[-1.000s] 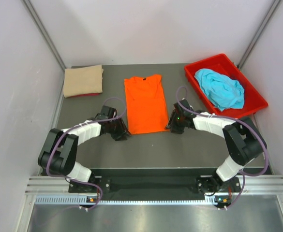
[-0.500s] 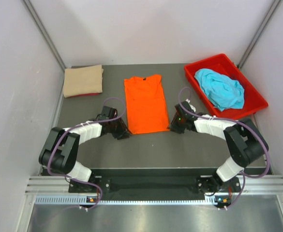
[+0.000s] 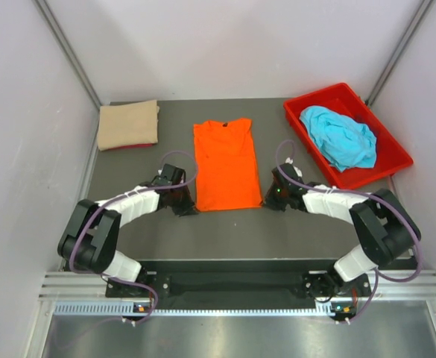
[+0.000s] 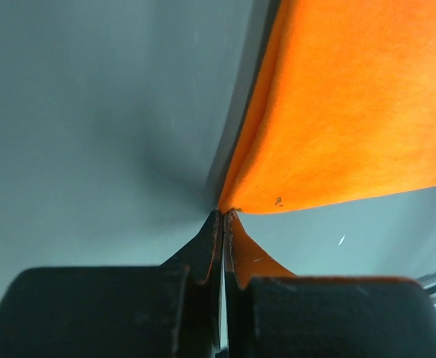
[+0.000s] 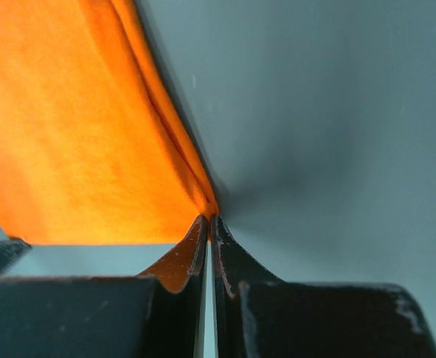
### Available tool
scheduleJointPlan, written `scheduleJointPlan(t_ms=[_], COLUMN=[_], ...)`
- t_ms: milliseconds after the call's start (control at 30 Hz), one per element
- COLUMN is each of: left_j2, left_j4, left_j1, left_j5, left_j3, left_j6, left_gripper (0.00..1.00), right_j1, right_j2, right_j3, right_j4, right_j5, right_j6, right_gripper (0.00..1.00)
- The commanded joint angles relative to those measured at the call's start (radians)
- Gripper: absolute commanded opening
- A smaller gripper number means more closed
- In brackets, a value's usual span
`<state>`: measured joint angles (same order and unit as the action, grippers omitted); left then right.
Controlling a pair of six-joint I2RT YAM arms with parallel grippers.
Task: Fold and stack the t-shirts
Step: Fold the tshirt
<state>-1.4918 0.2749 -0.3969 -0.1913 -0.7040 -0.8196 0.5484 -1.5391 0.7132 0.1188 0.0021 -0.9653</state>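
Top external view: bright orange cloth t-shirt (image 3: 225, 165) lies flat mid dark grey table (image 3: 225, 235), collar toward far side. Left gripper (image 3: 186, 203) at shirt's near-left corner, right gripper (image 3: 270, 200) at near-right corner. Wrist views: both jaw pairs pinched tight on orange hem, fabric drawn into fold at each pinch. Folded tan cloth t-shirt (image 3: 128, 124) at table's far-left corner. Crumpled turquoise cloth t-shirt (image 3: 340, 136) inside rigid red plastic bin (image 3: 391, 159), far right, well apart from orange one.

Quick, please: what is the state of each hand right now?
The left hand is closed on the near left corner of the orange t-shirt.
The right hand is closed on its near right corner.
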Motion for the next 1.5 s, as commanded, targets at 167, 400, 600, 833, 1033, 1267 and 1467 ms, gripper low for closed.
scheduleJointPlan(t_ms=[167,400,600,833,1033,1267,1467], left_j2=[0.165,0.163,0.232,0.326,0.298,0.254,0.266], left_j4=[0.153,0.153,0.144,0.023,-0.034,-0.046,-0.08], left_j1=[-0.052,-0.094,-0.128,-0.129,-0.129,-0.132,-0.135], left_j5=[0.098,0.085,0.084,0.101,0.105,0.128,0.101], left_j3=[0.067,0.109,0.136,0.233,0.261,0.273,0.255], left_j6=[0.022,0.007,-0.035,-0.163,-0.187,-0.173,-0.128], left_gripper=[0.0,0.06,0.3,0.49,0.48,0.38,0.0], right_j1=[0.096,0.16,0.202,0.235,0.242,0.243,0.245], right_j2=[0.152,0.231,0.258,0.292,0.264,0.241,0.235], right_j3=[-0.127,-0.172,-0.187,-0.218,-0.225,-0.242,-0.251], right_j4=[0.048,0.107,0.127,0.093,0.071,0.068,0.025], right_j5=[0.048,0.113,0.118,0.154,0.159,0.182,0.191], right_j6=[0.004,-0.042,-0.121,-0.248,-0.283,-0.288,-0.224], right_gripper=[0.0,0.0,0.19,0.45,0.45,0.27,0.0])
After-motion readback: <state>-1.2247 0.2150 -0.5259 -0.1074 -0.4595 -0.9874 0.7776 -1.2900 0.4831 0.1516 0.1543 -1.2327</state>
